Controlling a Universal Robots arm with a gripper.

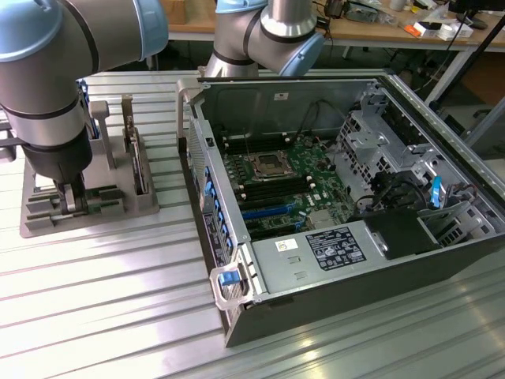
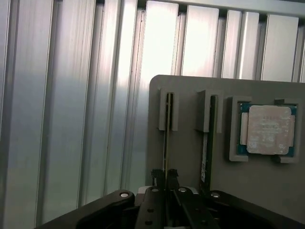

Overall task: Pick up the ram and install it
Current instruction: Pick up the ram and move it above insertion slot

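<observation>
Right now the step in hand looks like the pick-up at the grey holder [image 2: 186,152], not the install. The pincer [image 2: 165,174] is down on the holder, jaws drawn together and clamped on the ram [image 2: 166,138]. One dark fingertip [image 2: 157,175] sits on each face of the thin green board, with no visible gap. The ram stands on edge in its slot, running straight away from the pincer to the far guide post. A second green stick [image 2: 208,143] stands in the neighbouring slot just beside the pincer, untouched. The silver processor chip [image 2: 269,130] sits in its nest further off on that same side. To do this well, my read: keep the grip square and centred on the board, and draw it straight out along the slot guides. No twist or tilt, or the thin board could bind or bend and nudge the stick next to it. From the exterior view the pincer [image 1: 71,197] is low over the holder on the ribbed metal table [image 1: 118,316]. The open computer case [image 1: 237,276] is well apart from it, memory slots [image 1: 268,189] exposed.
</observation>
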